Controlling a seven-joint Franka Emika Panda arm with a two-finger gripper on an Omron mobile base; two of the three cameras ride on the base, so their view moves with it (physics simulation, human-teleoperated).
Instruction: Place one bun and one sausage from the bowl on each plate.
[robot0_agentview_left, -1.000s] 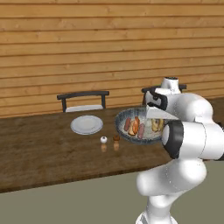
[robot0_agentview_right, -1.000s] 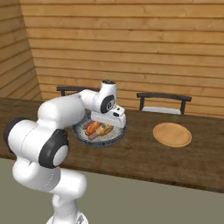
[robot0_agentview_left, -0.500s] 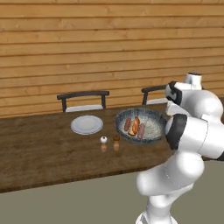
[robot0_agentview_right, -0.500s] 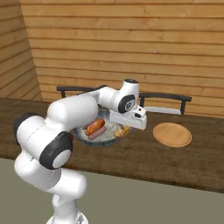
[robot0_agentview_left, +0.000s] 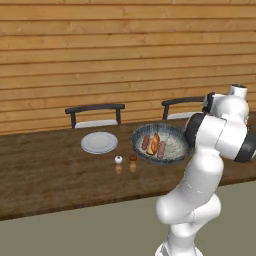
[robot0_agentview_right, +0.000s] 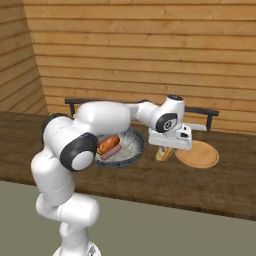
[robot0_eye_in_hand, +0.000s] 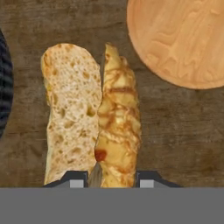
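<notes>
The bun (robot0_eye_in_hand: 92, 118) (split open, pale crumb beside golden crust) is grasped between the closed fingers of the gripper (robot0_eye_in_hand: 105, 180) and is held above the wooden table (robot0_eye_in_hand: 175, 131), between the bowl (robot0_agentview_right: 131, 146) and the wooden plate (robot0_agentview_right: 198, 154). Sausages (robot0_agentview_left: 152, 144) are seen in the bowl.

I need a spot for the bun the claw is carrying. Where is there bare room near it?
The wooden plate is bare across its face, and brown table lies open beside the bun. It is crowded towards the bowl, which holds sausages, with the arm over it.
</notes>
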